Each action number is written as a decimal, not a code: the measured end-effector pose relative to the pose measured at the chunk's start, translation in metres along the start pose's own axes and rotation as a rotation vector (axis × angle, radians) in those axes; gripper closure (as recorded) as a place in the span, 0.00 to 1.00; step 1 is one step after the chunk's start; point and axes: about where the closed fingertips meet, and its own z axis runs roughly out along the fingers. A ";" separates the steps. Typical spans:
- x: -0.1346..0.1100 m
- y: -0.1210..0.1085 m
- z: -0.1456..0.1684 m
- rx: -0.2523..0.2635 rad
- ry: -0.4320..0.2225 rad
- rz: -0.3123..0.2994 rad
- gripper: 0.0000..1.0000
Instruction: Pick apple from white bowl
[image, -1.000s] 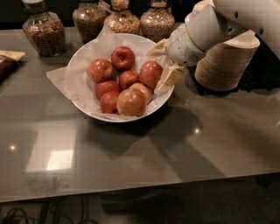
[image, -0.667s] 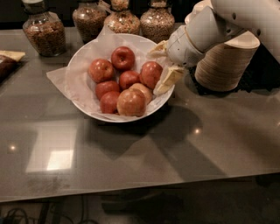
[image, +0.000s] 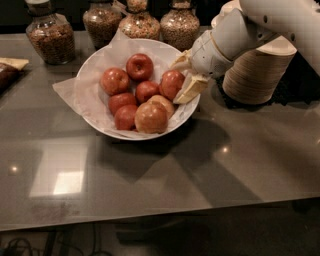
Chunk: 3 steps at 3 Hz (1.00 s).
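Observation:
The white bowl (image: 90, 80), lined with crumpled white paper, stands at the back middle of the grey table and holds several apples. The glossy red apple (image: 168, 82) lies at the bowl's right side. My gripper (image: 178, 81) reaches in from the right over the bowl's rim. One beige finger (image: 183, 59) lies against the apple's far side and the other finger (image: 190, 89) against its near side. The jaws are closed on this apple, which still rests in the bowl. A paler yellow-tan apple (image: 150, 117) lies at the bowl's front.
A stack of beige disposable bowls (image: 257, 70) stands right behind my arm. Several glass jars of grains and nuts (image: 48, 35) line the back edge. A wrapped snack (image: 7, 70) lies at the far left. The table's front edge (image: 150, 220) runs below.

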 end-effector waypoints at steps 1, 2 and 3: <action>0.000 0.000 0.000 0.000 0.000 0.000 0.93; 0.000 0.000 0.000 0.000 0.000 0.000 1.00; 0.000 0.000 0.000 0.000 0.000 0.000 1.00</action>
